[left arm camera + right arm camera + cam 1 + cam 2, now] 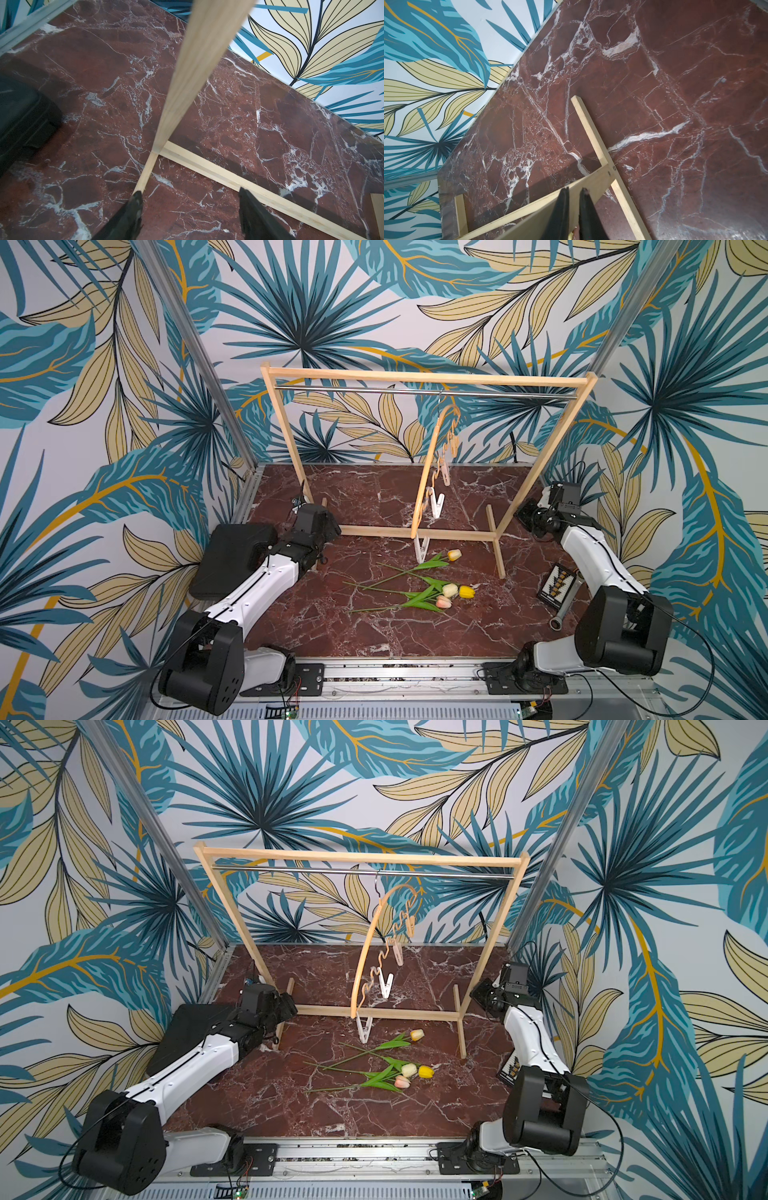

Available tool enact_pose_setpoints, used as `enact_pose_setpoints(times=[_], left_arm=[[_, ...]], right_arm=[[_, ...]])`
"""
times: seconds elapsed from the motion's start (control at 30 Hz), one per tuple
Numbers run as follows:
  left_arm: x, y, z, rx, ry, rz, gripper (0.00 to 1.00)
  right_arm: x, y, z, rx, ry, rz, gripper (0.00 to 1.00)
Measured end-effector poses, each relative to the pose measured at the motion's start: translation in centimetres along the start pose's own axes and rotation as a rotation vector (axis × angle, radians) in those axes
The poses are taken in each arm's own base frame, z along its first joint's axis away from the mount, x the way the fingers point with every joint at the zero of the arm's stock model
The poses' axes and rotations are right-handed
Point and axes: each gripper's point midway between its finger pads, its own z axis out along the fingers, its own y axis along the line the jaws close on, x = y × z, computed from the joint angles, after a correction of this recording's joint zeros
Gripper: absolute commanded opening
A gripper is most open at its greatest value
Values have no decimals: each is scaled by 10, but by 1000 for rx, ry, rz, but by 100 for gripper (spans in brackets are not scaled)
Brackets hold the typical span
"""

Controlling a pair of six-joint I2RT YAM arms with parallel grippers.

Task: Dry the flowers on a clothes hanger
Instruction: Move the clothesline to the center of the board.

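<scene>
Marble top (374,635), 4 tulips (419,593), 1 hanger (419,493), L end effector (189,191) wide, R end effector (575,188) narrow

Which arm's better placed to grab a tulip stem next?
Left, probably. The left gripper is open and the tulips lie with stems toward its side. The right gripper is shut, and a rack foot stands between it and the tulips.

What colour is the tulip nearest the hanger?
The tulip is yellow-orange; clearest in a top view.
</scene>
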Motion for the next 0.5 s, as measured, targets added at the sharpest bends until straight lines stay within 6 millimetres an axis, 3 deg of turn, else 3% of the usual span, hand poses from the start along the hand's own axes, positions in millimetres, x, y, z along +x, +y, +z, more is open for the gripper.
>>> enact_pose_setpoints(times=[0.13,0.33,0.5], left_arm=[[0,1,0,-5,-3,12,75],[3,2,-1,-8,12,24,76],[3,1,-11,1,19,-4,76]], right_arm=[[6,6,3,-2,13,-16,18],[16,-9,1,96,16,-36,45],[60,-18,-23,202,49,-130,57]])
